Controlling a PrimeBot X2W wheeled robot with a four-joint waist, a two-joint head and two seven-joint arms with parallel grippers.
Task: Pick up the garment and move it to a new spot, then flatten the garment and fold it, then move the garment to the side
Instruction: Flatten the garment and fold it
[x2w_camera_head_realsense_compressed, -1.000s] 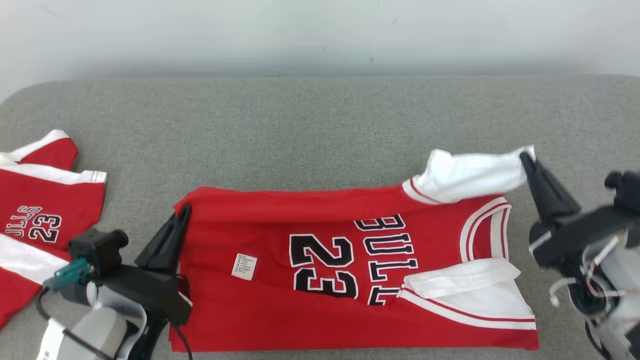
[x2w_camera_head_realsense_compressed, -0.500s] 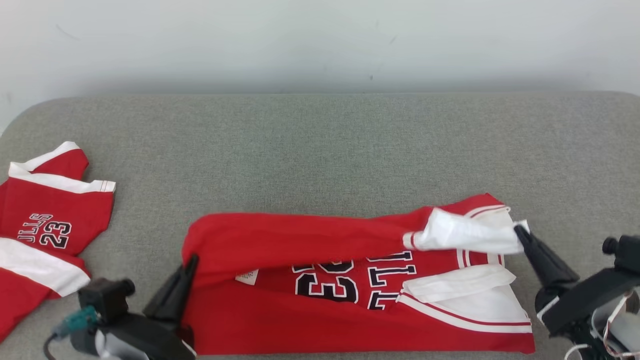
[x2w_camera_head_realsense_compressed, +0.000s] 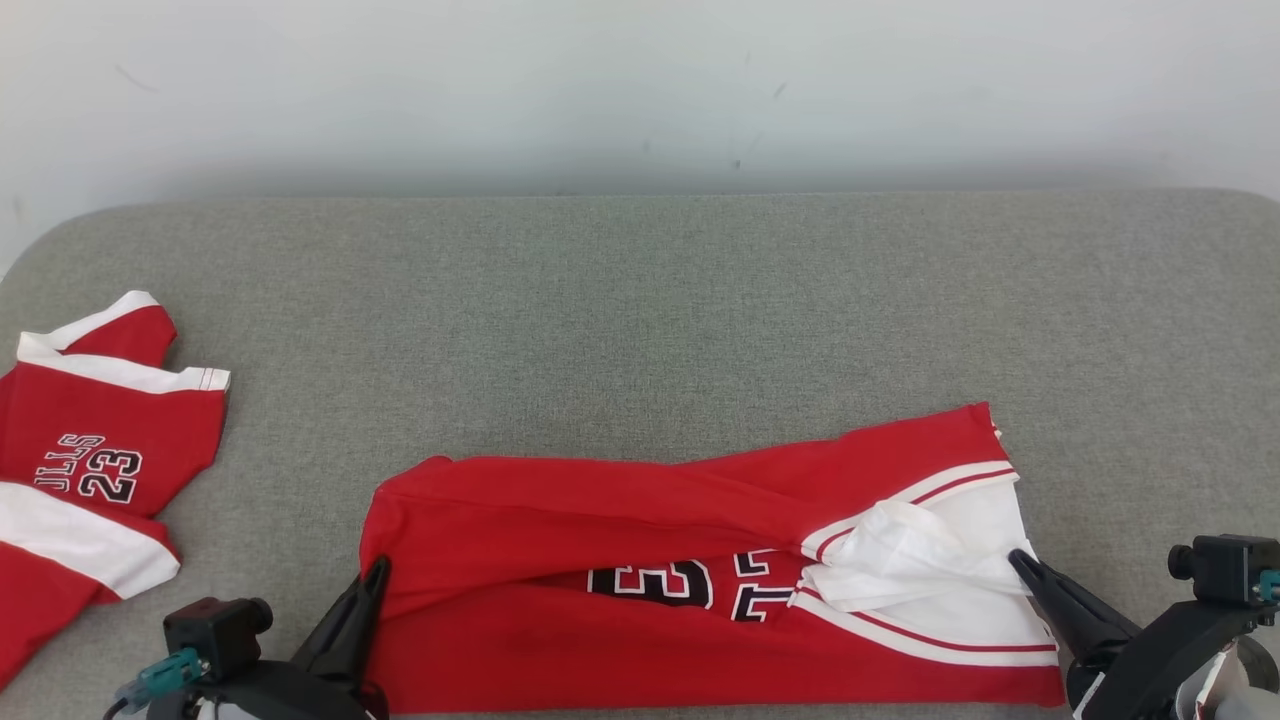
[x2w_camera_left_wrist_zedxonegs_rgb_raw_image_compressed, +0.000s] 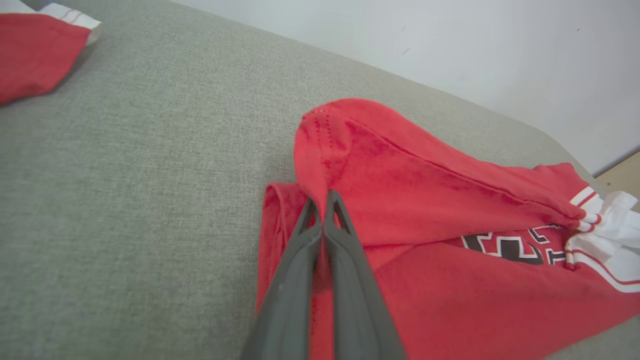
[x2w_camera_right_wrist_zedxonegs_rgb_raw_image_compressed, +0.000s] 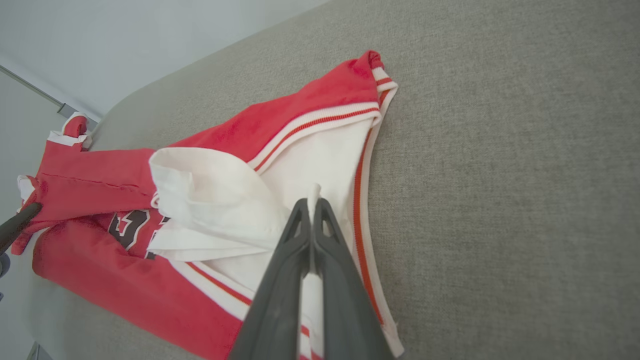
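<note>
The garment (x2w_camera_head_realsense_compressed: 640, 520) is a red jersey with white sleeves and black number print, lying near the front edge of a grey cushioned surface (x2w_camera_head_realsense_compressed: 640, 320). Its far long edge is being folded toward me over the print. My left gripper (x2w_camera_head_realsense_compressed: 378, 572) is shut on the red hem corner at the garment's left end (x2w_camera_left_wrist_zedxonegs_rgb_raw_image_compressed: 325, 200). My right gripper (x2w_camera_head_realsense_compressed: 1020, 560) is shut on the white sleeve cloth at the right end (x2w_camera_right_wrist_zedxonegs_rgb_raw_image_compressed: 312, 200). The black print (x2w_camera_head_realsense_compressed: 700, 585) shows partly between the folded layer and the lower layer.
A second red and white jersey (x2w_camera_head_realsense_compressed: 90, 450) lies at the surface's left edge. A pale wall (x2w_camera_head_realsense_compressed: 640, 90) rises behind the surface. Bare grey cushion stretches beyond and to the right of the garment.
Both grippers have pulled the garment's far edge toward me, folding it over the print; the label and most of the number are now covered. The head camera has also shifted.
</note>
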